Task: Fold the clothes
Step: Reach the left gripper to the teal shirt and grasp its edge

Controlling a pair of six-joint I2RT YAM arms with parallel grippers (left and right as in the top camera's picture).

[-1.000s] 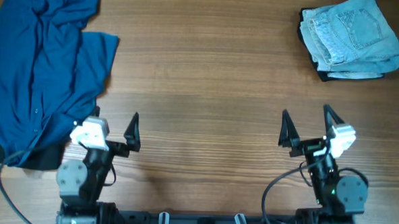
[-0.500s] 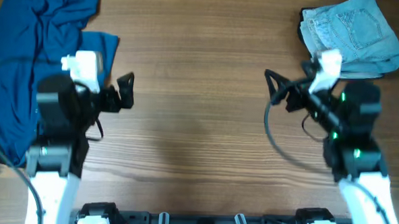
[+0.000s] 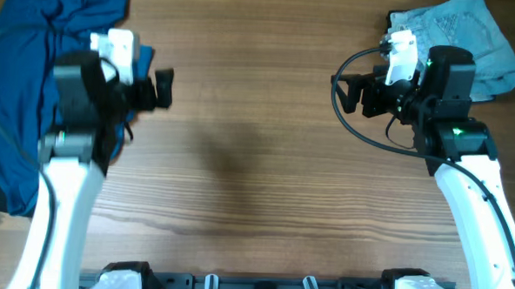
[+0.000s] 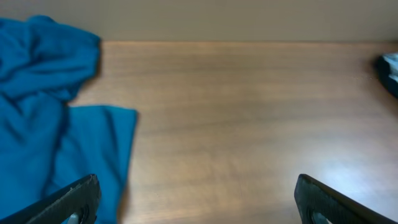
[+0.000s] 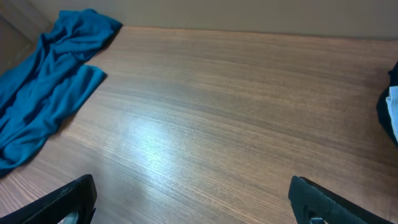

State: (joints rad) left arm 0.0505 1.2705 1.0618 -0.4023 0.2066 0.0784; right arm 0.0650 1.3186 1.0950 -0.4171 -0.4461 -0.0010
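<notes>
Teal-blue shirt [image 3: 16,82] lies crumpled and unfolded at the left edge of the table [image 3: 248,161]; pale-blue jeans [image 3: 467,23] sit folded at the far right corner, probably parked there to free the middle. Left gripper [image 3: 162,88] hangs just beside the shirt, jaws spread wide, empty; right gripper [image 3: 348,93] is near the jeans, also spread wide, holding nothing. No containers in view.

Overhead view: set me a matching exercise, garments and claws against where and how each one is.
1. teal shirt
2. jeans
3. left claw
4. right claw

A. folded, far right corner
B. open, next to the shirt
C. crumpled, along the left edge
D. open, next to the jeans

Pairs: 1-C, 2-A, 3-B, 4-D
</notes>
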